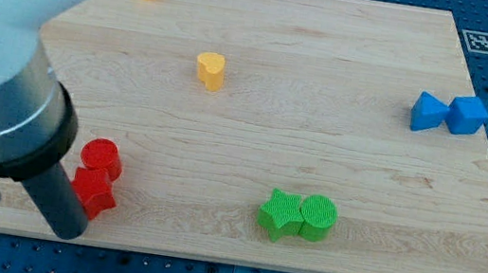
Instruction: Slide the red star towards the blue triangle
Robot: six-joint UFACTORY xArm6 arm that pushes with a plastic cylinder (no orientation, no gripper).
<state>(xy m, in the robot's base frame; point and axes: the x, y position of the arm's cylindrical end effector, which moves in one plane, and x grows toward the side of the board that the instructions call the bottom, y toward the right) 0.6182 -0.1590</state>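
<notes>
Two red blocks sat at the tabletop's [265,53] lower left: the red star [95,191], with a red cylinder [101,157] touching it just above. My tip [68,230] stood against the star's left side, with no gripper to open or close. The blue triangle [428,114] lay far right of the star, beside a blue cube [468,114]. The star looked light, rigid and prone to spinning; pushing squarely on its left face seemed best.

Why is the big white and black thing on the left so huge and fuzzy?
In the camera view, the arm sits close to the lens, so it looms large and soft-edged; my tip ends beside the red star; the blue triangle looks sharp, lighting is even, shadows faint.
</notes>
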